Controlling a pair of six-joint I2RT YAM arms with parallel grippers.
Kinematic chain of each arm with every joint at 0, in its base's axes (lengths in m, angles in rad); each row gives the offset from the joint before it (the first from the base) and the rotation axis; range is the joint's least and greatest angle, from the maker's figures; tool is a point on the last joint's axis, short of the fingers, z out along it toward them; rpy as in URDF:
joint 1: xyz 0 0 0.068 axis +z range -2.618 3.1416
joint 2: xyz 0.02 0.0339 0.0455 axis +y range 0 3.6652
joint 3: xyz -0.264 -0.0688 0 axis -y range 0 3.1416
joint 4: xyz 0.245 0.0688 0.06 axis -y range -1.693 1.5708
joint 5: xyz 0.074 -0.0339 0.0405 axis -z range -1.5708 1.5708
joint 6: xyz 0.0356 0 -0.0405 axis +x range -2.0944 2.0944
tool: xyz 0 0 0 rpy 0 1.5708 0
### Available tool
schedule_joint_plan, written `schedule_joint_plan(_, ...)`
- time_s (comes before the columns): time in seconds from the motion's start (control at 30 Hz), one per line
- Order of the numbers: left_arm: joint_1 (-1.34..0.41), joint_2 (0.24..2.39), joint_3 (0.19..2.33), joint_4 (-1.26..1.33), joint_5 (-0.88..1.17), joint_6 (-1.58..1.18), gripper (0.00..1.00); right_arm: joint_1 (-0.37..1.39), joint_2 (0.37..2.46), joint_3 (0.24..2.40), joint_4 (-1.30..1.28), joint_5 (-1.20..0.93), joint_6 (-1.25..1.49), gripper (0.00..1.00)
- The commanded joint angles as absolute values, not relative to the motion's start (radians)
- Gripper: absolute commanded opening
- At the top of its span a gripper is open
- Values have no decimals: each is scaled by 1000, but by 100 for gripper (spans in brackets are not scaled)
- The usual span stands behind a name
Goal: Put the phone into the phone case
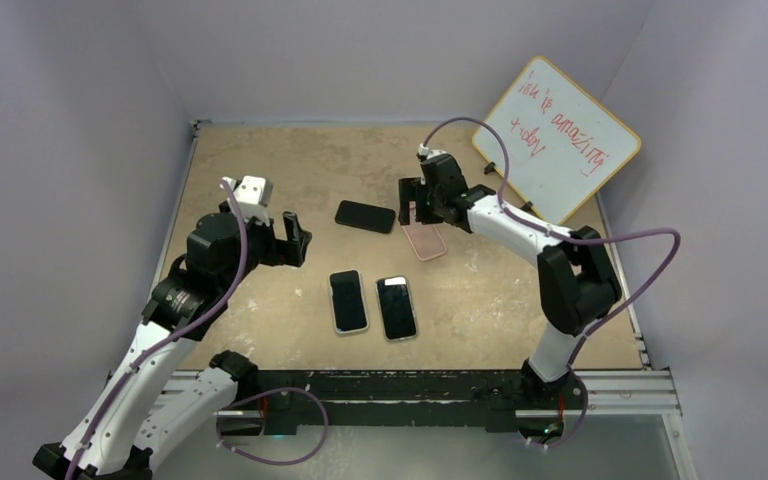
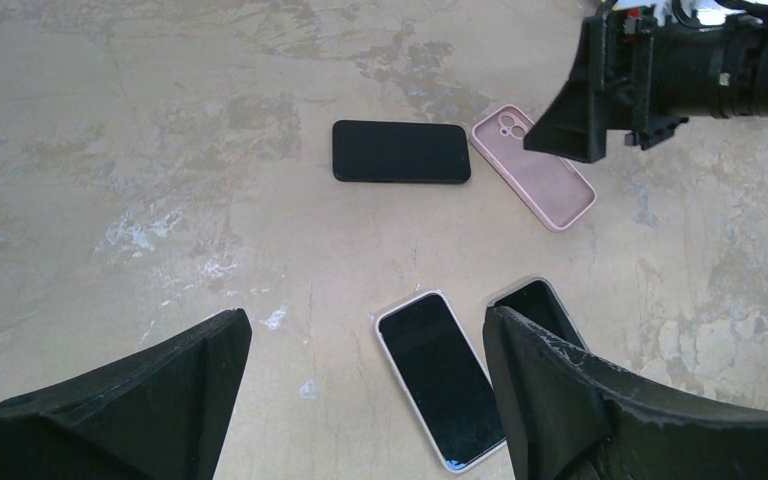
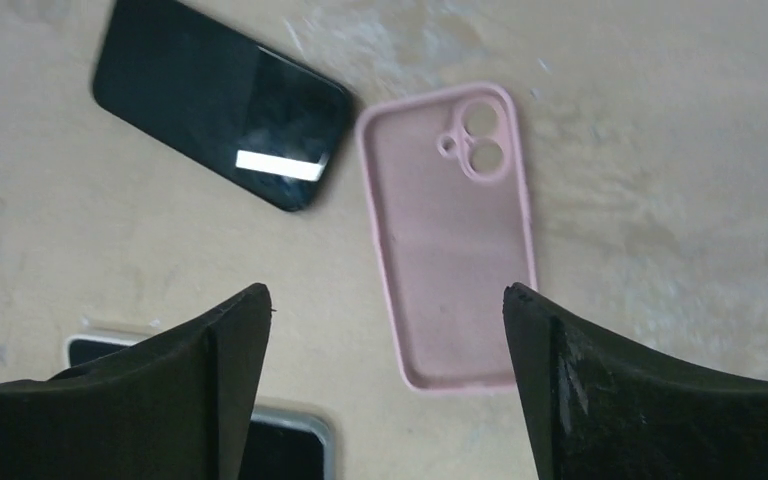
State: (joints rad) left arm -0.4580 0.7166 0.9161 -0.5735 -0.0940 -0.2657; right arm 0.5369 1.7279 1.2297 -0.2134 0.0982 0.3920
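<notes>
As seen from overhead, hovers over the pink soft-rubber phone case [image 1: 425,241] with the right gripper [image 1: 413,210] released and empty, probably leaving it free for loading. Finds it hollow side up near the middle of the tan table [image 1: 260,170], bare black slab phone [image 1: 365,216] just beside. Holds the left gripper [image 1: 295,240] spread, empty, toward the left edge. Shows the hollow plainly through the right wrist, a mere outline overhead.
</notes>
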Motion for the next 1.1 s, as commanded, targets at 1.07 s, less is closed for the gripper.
schedule_joint_plan(1.07,-451,725,912,-558,-100,-255,90,689,2460,1947,-173,-436,190,85)
